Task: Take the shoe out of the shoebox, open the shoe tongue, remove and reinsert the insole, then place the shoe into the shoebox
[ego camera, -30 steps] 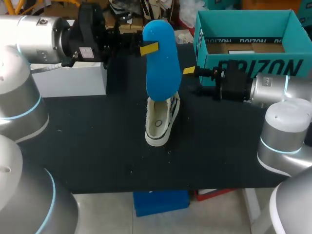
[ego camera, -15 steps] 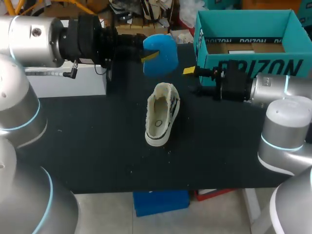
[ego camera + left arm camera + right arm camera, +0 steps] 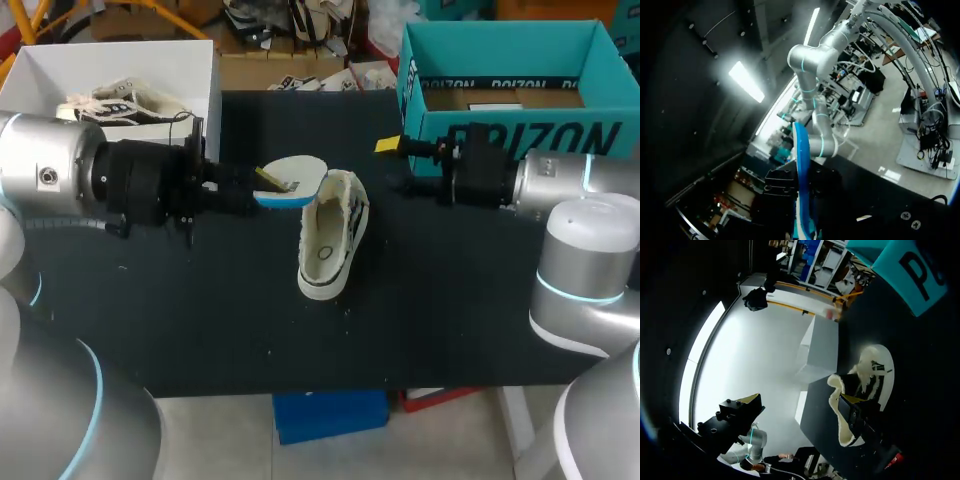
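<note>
The left gripper (image 3: 270,182) clamps the blue-bottomed insole (image 3: 292,181); its wrist view shows the insole edge-on and hides the fingertips. The shoe (image 3: 330,240) stands mid-table, just beside the insole. The right gripper (image 3: 390,147), fingers spread and empty, hovers before the teal shoebox (image 3: 520,130) at the far right corner

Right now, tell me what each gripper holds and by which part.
The left gripper pinches the insole by the end nearest its arm, beside the shoe. The right gripper is open, holding nothing.
</note>
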